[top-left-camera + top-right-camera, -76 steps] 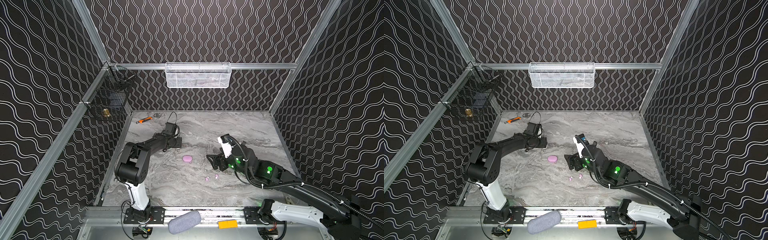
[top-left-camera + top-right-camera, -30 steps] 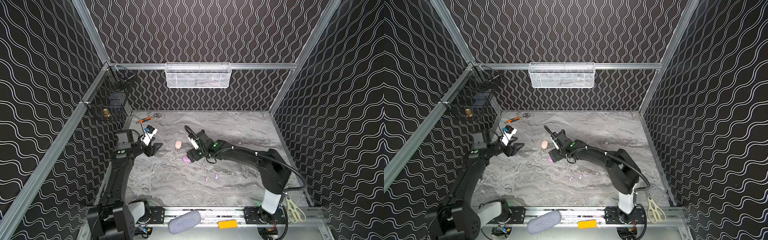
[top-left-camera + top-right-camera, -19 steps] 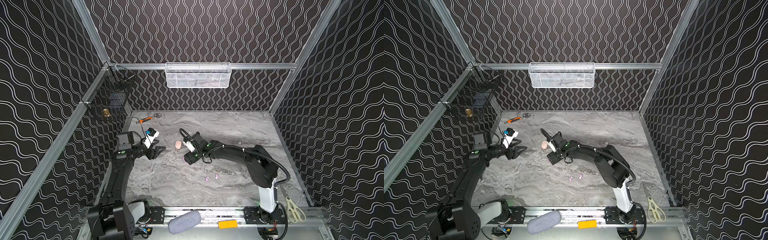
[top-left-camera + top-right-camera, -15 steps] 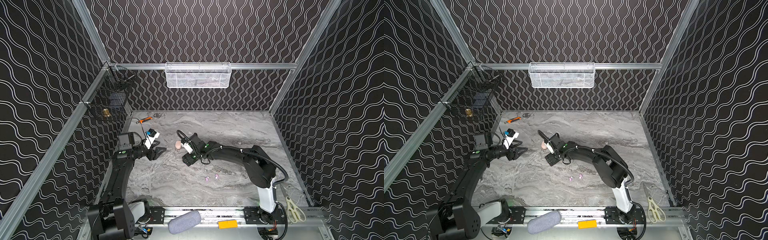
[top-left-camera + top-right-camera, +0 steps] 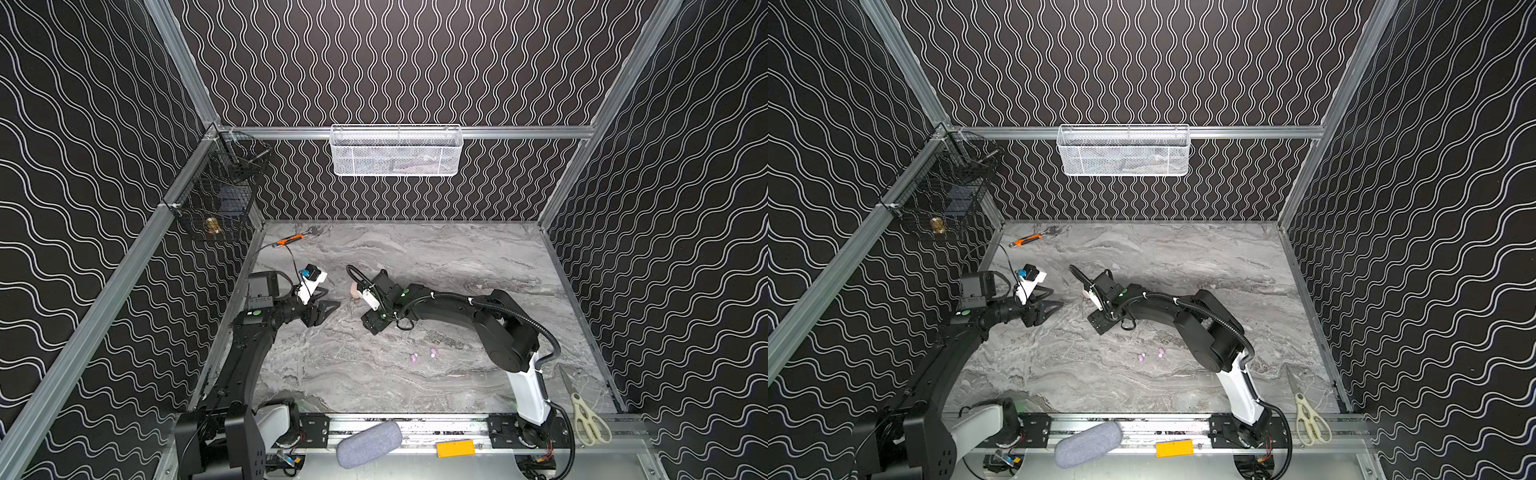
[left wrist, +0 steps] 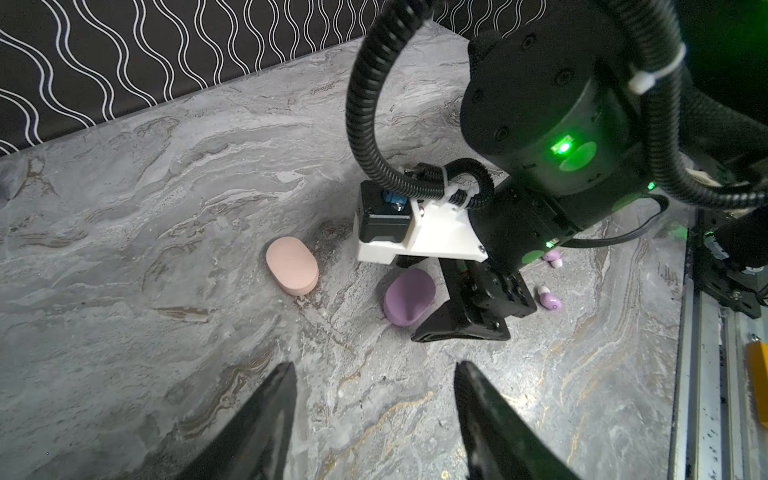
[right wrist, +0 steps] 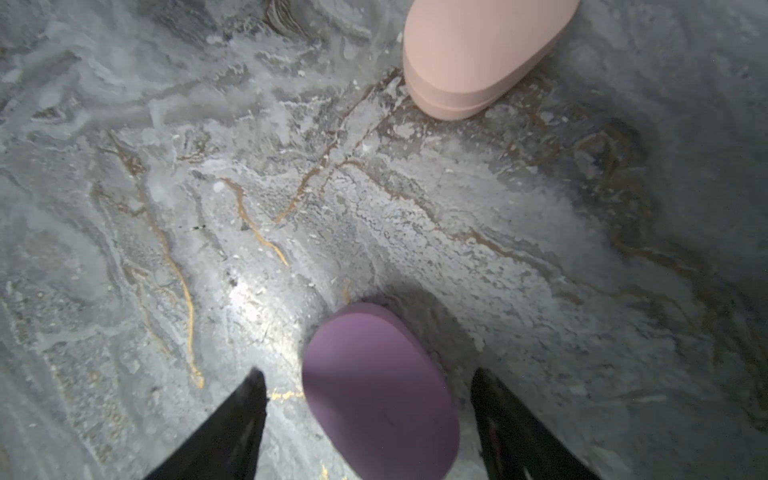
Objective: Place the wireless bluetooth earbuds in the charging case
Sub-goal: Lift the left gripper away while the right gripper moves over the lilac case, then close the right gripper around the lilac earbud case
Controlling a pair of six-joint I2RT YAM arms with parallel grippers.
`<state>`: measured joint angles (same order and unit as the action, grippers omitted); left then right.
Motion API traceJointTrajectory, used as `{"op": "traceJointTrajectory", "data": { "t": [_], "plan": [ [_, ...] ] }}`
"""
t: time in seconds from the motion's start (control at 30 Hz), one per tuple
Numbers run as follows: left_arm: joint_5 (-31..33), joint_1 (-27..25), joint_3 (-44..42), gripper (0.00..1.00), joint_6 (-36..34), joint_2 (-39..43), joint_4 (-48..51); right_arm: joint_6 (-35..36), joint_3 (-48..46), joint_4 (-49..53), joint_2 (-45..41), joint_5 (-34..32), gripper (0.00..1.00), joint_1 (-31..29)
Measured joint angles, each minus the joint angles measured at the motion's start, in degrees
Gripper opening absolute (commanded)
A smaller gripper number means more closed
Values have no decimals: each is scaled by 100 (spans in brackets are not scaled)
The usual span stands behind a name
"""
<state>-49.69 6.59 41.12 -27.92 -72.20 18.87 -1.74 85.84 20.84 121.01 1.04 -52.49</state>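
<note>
On the gray table [image 5: 415,257], the right end effector [image 7: 366,374] straddles the closed purple case [image 6: 407,301], jaws wide and not yet gripping, the left end effector [image 6: 374,365] hangs open and empty, the pink case [image 6: 292,270] lies near, and two lilac earbuds [image 6: 550,300] [image 6: 553,258] sit loose beside the right arm.

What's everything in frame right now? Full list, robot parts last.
purple case: 1, purple, on table, straddled by right gripper
pink case: 1, peach-pink, on table beside purple case
lilac earbuds: 2, lilac, loose on table, mid-front
orange-handled tool: 1, orange, back-left table corner
scissors: 1, cream handles, front right
grey pouch: 1, grey, front rail
yellow block: 1, yellow, front rail
white mesh basket: 1, white, back wall
black wire basket: 1, black, left wall
table: 1, grey marble
left gripper: 1, black, open, empty
right gripper: 1, black, open
</note>
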Motion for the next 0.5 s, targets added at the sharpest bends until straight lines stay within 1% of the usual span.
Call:
{"op": "traceJointTrajectory", "data": {
  "t": [0.1, 0.17, 0.23, 0.33, 0.5],
  "plan": [
    [59, -164, -22, 64, 76, 13, -101, 0, 0, 4, 0, -37, 63, 0],
    [160, -297, -35, 64, 79, 13, -122, 0, -13, 2, -2, -35, 60, 0],
    [262, -393, -70, 64, 92, 35, -162, -2, -44, 7, -4, -33, 59, -2],
    [378, -437, -111, 64, 127, 83, -221, -33, -125, 7, -24, -28, 54, -2],
    [428, -474, -144, 64, 249, 118, -354, -85, -227, 9, -114, -13, 52, -2]
  ]
}}
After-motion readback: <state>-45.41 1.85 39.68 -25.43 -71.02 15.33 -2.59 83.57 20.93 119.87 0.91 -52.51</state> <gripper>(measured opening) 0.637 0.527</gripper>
